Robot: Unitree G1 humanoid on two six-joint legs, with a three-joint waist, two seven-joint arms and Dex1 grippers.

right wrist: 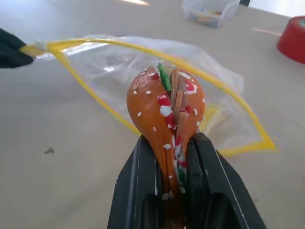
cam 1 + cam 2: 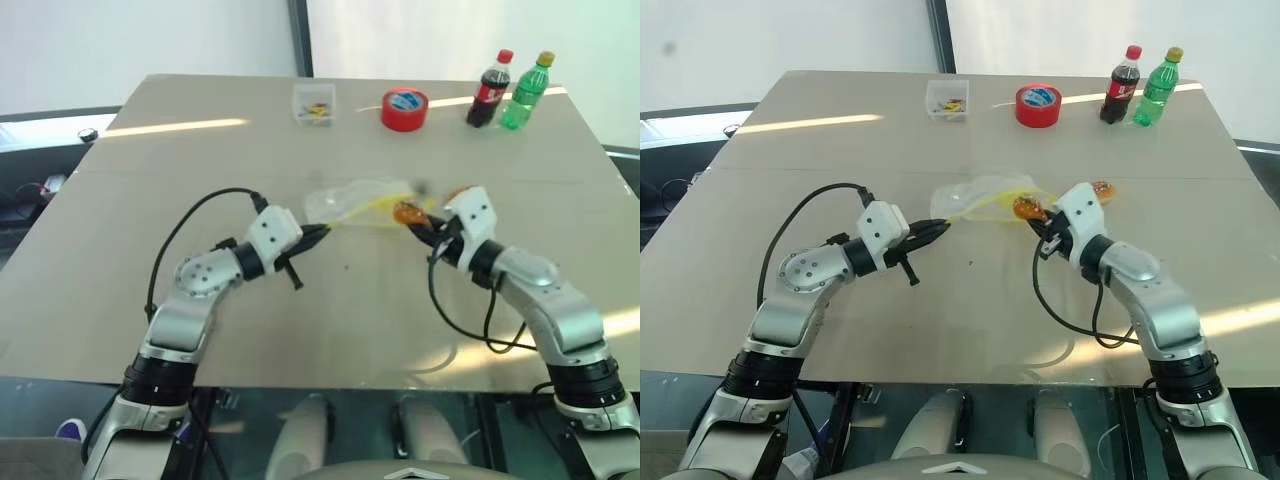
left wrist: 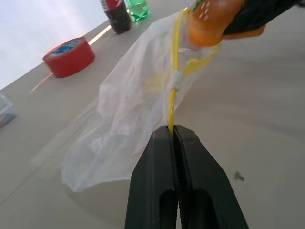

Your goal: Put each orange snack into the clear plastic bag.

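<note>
1. Left eye view first: your left gripper (image 2: pixel 322 231) is on the left side of the table (image 2: pixel 120 280), closed tight on the yellow seal strip of the clear plastic bag (image 2: pixel 355 203). In the left wrist view you can see the strip running out from between the two pinched fingers (image 3: pixel 157 181).
2. The bag lies on the table between your two grippers, crinkled, its mouth held open as a yellow loop facing your right gripper.
3. Just right of the bag's mouth, your right gripper (image 2: pixel 418 222) is closed on one orange snack (image 1: pixel 167 112). The right wrist view shows the snack squeezed between the fingers, its speckled top pointing at the open loop, close to the mouth but outside the bag.
4. A second orange snack (image 2: pixel 1101 190) rests on the table just behind your right gripper.
5. Along the far edge of the table, left to right, you have a small clear box (image 2: pixel 314 103), a red tape roll (image 2: pixel 404 108), a dark cola bottle (image 2: pixel 489 89) and a green bottle (image 2: pixel 526 92), all well apart from the bag.
</note>
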